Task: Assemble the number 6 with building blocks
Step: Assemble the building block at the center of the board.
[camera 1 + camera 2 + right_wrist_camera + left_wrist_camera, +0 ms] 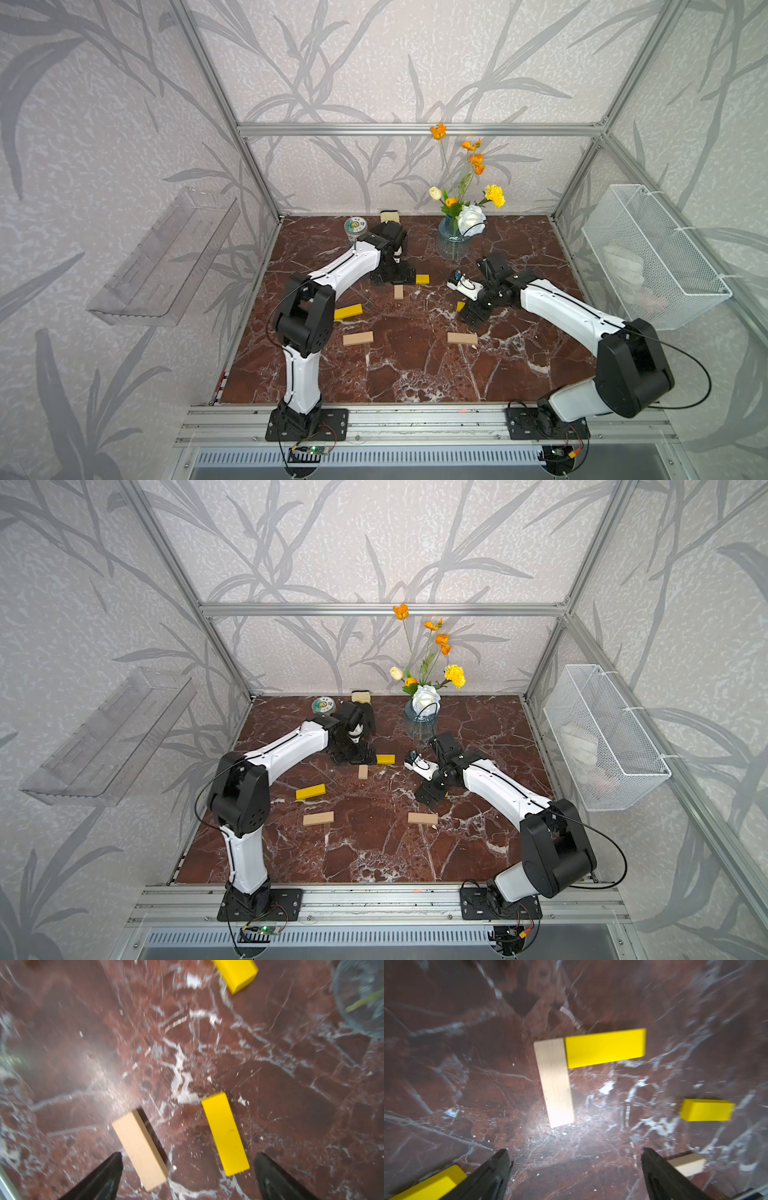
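Left gripper (575,1150), farther from the lens, hung just beside the only built corner of the number 6 (399,291), at 12 o'clock from the middle of the red-brown marbled tabletop (415,374): a pale tan wooden bar (555,1082) abutting a bright yellow rectangular bar (605,1048). Any sweep could knock that joint apart. Right gripper (189,1153) faced a second yellow bar (225,1134) and a loose tan bar (140,1150); closing might catch both. Both jaws stood spread wide, empty, touching nothing.

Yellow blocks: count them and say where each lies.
3. One yellow block lies loose beside the left arm; another abuts a tan block; the third peeks from under the right gripper.
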Robot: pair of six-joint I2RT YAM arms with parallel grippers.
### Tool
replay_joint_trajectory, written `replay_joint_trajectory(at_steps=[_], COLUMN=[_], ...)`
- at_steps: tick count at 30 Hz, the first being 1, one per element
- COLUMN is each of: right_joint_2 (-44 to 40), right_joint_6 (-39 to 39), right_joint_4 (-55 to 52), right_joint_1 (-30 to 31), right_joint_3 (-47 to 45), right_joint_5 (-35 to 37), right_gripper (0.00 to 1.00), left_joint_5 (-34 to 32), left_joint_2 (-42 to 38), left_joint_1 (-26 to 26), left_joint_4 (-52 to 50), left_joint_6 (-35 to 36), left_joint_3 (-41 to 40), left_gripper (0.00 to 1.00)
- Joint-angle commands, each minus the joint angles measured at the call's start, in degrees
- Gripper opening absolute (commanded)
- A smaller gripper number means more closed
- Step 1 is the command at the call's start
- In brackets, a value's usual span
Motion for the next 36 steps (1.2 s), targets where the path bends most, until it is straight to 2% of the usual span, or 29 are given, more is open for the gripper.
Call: replay_joint_trajectory(at_steps=[1,7,15,20,23,24,27,30,36], right_joint_2=[4.50,9.91,18.94,22.95,22.42,22.03,21.61,21.39,23.70], right_joint_6=[-9.49,-10.73,-12.23,-13.20,-13.30,-13.28,-13.83,-15.89,-17.33], right_joint_4=[-5.55,-4.31,-5.57,-8.07,-6.72,-6.50,-6.85,-7.03,-7.12], right_joint_1=[-1.71,-4.00,-4.60,-4.52,-4.54,-4.52,-3.79,-1.18,4.01], right_joint_3=[2.16,3.90,9.72,12.01,10.57,10.32,11.19,12.69,19.50], right_joint_5=[3.95,5.25,6.25,8.80,9.78,9.52,8.63,7.97,7.50], right_gripper=[0.99,1.00,0.91,0.60,0.31,0.24,0.13,0.07,0.03], left_joint_5=[1.93,1.79,4.36,3.99,3.75,3.67,3.73,4.09,4.05], left_joint_2=[-4.66,-9.50,-14.09,-14.27,-14.32,-14.32,-14.03,-13.38,-12.94], left_joint_1=[1.41,5.86,11.56,12.36,12.71,12.83,13.14,13.20,13.31], left_joint_4=[5.98,8.12,12.32,12.10,12.23,12.36,12.76,13.13,13.46], left_joint_6=[0.29,0.13,-2.40,-1.72,-1.62,-1.52,-1.41,-1.40,-1.47], left_joint_3=[-3.33,-8.87,-16.60,-16.88,-17.38,-17.56,-18.16,-18.15,-18.65], left_gripper=[1.00,0.99,0.99,0.99,0.99,0.99,0.98,0.98,0.98])
